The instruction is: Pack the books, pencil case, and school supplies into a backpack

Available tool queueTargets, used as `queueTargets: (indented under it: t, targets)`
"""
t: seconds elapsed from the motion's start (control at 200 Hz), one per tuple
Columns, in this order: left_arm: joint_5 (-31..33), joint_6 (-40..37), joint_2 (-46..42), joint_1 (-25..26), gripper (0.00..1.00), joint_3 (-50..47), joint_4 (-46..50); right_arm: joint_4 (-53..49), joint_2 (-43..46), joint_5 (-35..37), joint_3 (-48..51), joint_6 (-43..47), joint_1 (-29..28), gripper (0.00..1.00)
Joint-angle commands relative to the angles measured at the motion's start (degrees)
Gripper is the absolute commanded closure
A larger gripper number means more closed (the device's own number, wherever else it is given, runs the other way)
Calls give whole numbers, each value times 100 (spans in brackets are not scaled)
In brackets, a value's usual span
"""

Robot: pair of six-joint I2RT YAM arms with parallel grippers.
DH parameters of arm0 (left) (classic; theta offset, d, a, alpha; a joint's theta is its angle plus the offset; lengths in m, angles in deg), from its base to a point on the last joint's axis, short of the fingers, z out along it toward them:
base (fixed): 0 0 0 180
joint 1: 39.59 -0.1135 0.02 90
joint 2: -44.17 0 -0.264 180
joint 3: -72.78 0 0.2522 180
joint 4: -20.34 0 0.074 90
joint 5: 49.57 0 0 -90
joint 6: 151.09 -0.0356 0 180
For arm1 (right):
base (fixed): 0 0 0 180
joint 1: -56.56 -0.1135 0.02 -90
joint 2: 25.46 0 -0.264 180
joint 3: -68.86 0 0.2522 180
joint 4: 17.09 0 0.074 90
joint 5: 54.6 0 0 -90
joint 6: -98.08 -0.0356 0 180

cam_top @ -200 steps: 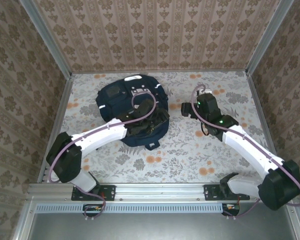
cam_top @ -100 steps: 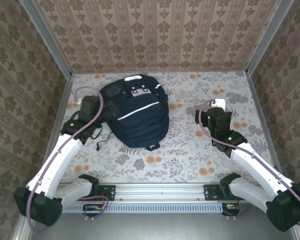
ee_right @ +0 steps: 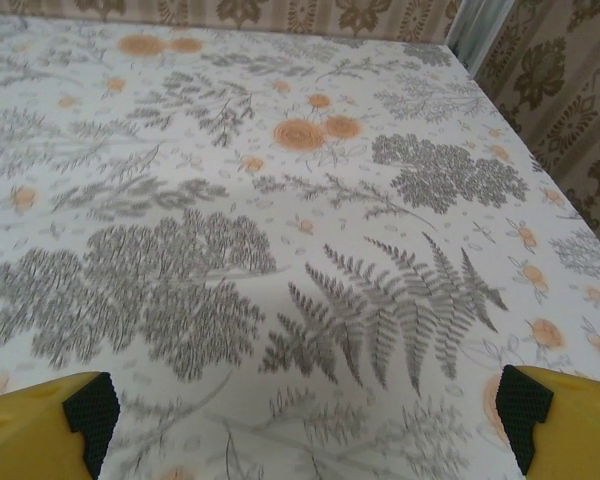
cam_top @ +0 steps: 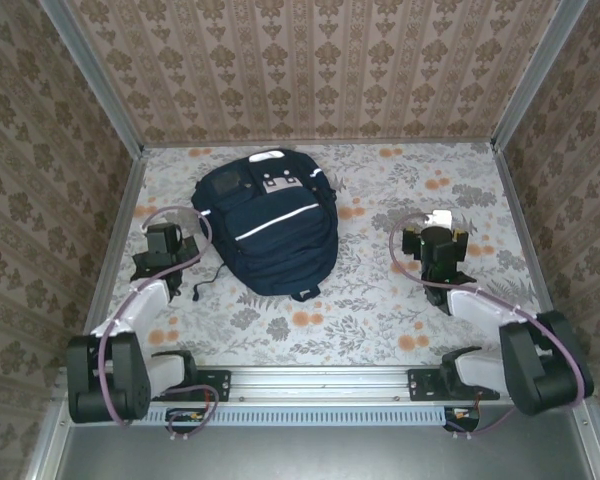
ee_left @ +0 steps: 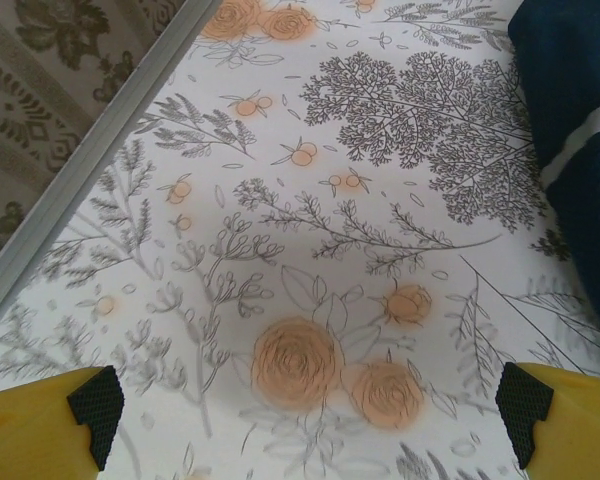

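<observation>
- Right gripper [ee_right: 307,405]: yellow fingers with black ribbed pads [ee_right: 92,408] are showing at the two lower corners. The jaws are standing wide apart, with bare cloth showing between them.
- Table [ee_right: 280,200]: a white cloth with grey printed foliage is spreading under the gripper.
- Fern print [ee_right: 400,300]: is lying just ahead of the right-hand pad.
- Orange roses [ee_right: 305,132]: a pair is sitting farther back, near the middle.
- Wallpapered wall [ee_right: 570,90]: is running along the far and right edges.
- Metal corner post [ee_right: 472,30]: is standing upright at the top right.
</observation>
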Motion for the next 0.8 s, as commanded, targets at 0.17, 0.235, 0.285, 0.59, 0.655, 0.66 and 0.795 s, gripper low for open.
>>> queueTargets:
  t: [0.17,0.235,0.285,0.59,0.655,0.66,0.795]
  targets:
    - [-1165,-879,974,-78,0,-342,-3125,2192,-1082,-1101,116,289,519,1]
    - [-1339,-1119,1033,-76,0,-423,-3455,2661,-1306,-1344,284,188,664,0]
    - [-1427,-1229,1113,-98,0,-611,-3965,3086,-1565,-1493,365,187,724,1]
    - [-1732,-1604,2010,56,0,-557,-4748,2593,-1565,-1763,143,167,805,0]
    - [-1702,-1616,2008,69,0,-550,-4721,2383,-1569,-1770,23,125,848,1]
    - [-1695,-1619,2009,71,0,-550,-4728,2389,-1570,-1778,25,122,854,1]
    - [-1651,-1614,1993,100,0,-546,-4698,2357,-1553,-1804,18,94,885,0]
